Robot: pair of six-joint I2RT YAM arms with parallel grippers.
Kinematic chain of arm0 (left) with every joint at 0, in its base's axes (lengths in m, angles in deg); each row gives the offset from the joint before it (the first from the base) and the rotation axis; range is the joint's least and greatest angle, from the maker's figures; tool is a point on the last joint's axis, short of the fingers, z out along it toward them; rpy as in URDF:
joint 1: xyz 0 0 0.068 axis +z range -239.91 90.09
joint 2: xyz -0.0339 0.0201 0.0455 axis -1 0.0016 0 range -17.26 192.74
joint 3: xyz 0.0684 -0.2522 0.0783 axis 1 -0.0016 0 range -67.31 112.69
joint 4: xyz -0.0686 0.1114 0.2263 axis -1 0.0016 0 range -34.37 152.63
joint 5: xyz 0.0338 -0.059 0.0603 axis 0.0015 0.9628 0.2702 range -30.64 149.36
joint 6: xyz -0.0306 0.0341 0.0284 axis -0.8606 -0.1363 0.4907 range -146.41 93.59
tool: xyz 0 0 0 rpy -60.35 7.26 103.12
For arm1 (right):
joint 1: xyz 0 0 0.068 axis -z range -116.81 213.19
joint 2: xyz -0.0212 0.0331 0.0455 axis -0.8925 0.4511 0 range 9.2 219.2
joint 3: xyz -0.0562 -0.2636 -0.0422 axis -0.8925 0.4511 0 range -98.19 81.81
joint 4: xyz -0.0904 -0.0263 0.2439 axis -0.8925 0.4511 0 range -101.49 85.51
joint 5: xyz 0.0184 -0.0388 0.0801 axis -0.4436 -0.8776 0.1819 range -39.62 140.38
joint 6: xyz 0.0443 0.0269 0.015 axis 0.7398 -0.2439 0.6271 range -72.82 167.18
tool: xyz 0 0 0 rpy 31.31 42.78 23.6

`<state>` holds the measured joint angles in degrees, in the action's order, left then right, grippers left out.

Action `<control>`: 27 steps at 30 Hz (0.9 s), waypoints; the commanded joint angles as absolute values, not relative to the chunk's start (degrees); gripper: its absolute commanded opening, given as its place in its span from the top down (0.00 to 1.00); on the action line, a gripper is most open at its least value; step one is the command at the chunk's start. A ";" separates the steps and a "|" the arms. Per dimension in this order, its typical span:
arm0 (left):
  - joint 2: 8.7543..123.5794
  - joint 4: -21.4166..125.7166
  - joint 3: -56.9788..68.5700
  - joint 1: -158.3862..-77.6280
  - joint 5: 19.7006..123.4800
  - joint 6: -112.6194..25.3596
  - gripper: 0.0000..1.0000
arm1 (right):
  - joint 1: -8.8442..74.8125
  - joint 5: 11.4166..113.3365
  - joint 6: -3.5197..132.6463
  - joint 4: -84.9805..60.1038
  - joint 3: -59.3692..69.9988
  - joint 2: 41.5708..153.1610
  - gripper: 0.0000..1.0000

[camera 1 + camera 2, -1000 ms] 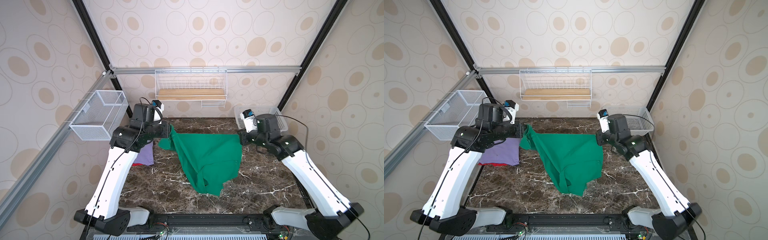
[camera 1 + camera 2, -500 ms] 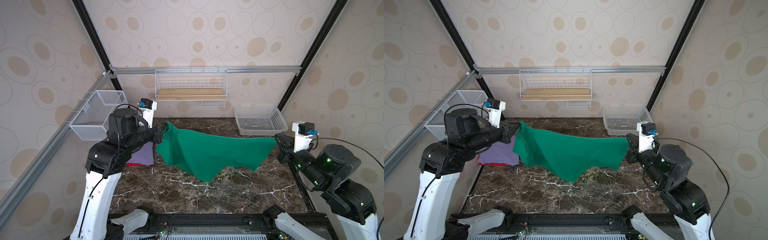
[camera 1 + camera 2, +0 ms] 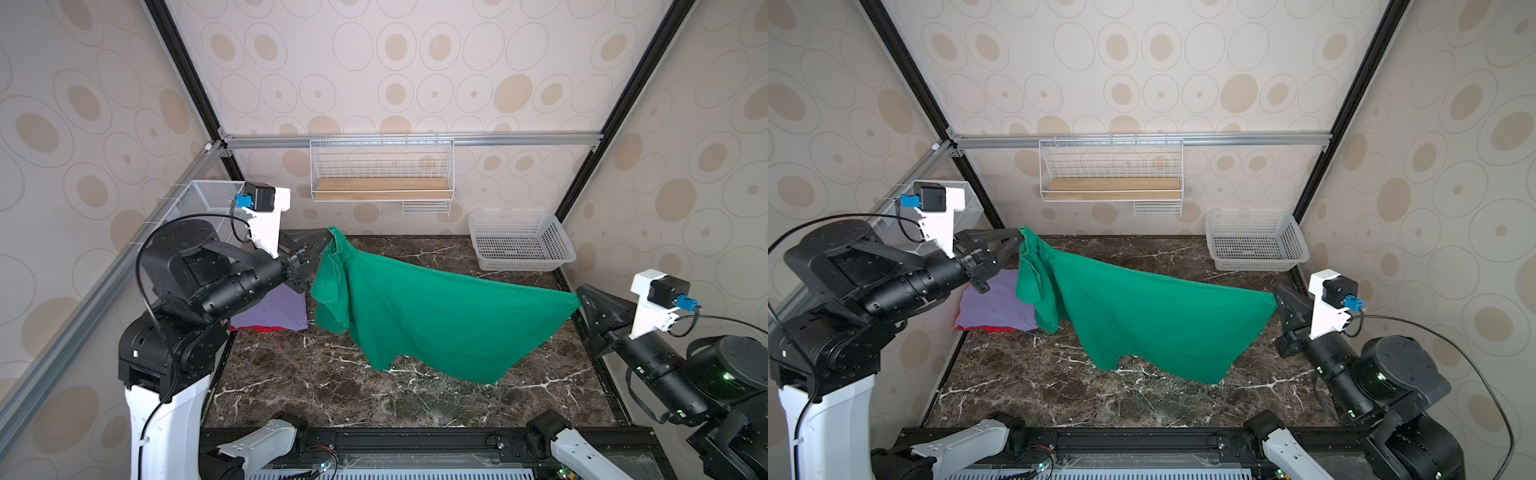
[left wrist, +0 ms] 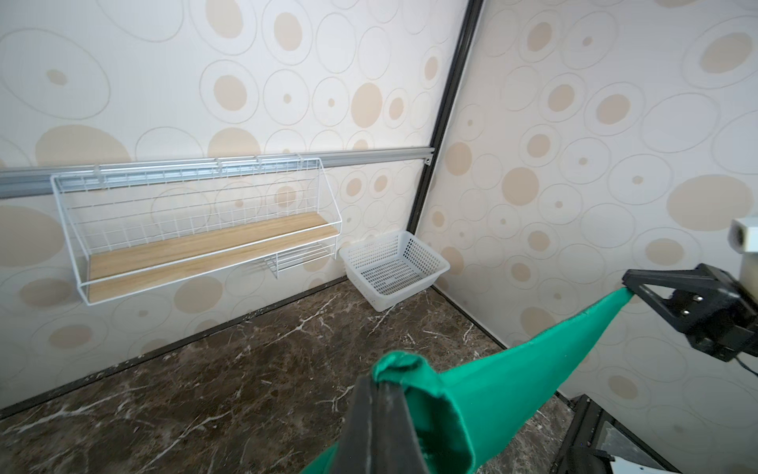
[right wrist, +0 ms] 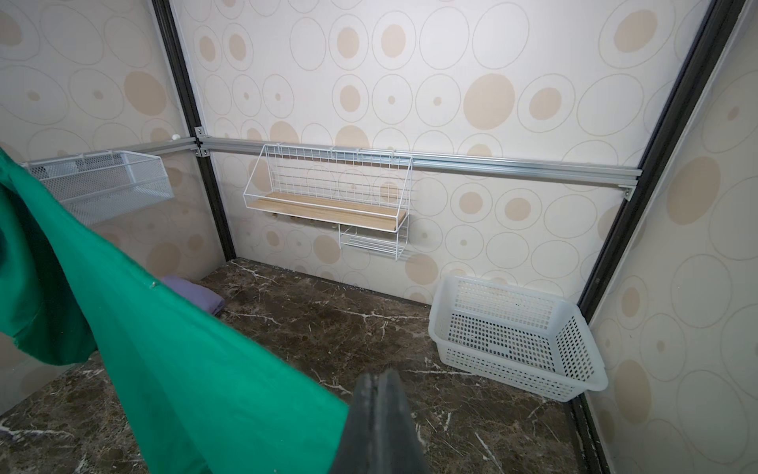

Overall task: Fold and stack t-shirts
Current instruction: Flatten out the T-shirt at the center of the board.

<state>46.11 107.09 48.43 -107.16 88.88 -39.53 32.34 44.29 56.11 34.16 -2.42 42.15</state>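
Both left hand point(image 3: 327, 240) and right hand point(image 3: 579, 296) pinch the green t-shirt point(image 3: 436, 324) aloft.

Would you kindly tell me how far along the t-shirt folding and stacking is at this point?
Done: the lavender t-shirt lies folded atop the red t-shirt. In hand: the green t-shirt hangs unfolded, stretched between the left end effector and right end effector, each shut on an edge. Left: laying it down, folding it, stacking it on that pile.
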 commanded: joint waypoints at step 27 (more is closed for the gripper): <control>42.61 109.86 56.66 -106.78 89.15 -43.91 1.00 | 32.68 43.41 56.34 43.42 -14.64 36.14 1.00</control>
<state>40.56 110.79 58.60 -107.16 92.00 -44.12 32.38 46.94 56.15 41.53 -14.73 36.34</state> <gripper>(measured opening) 0.041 0.044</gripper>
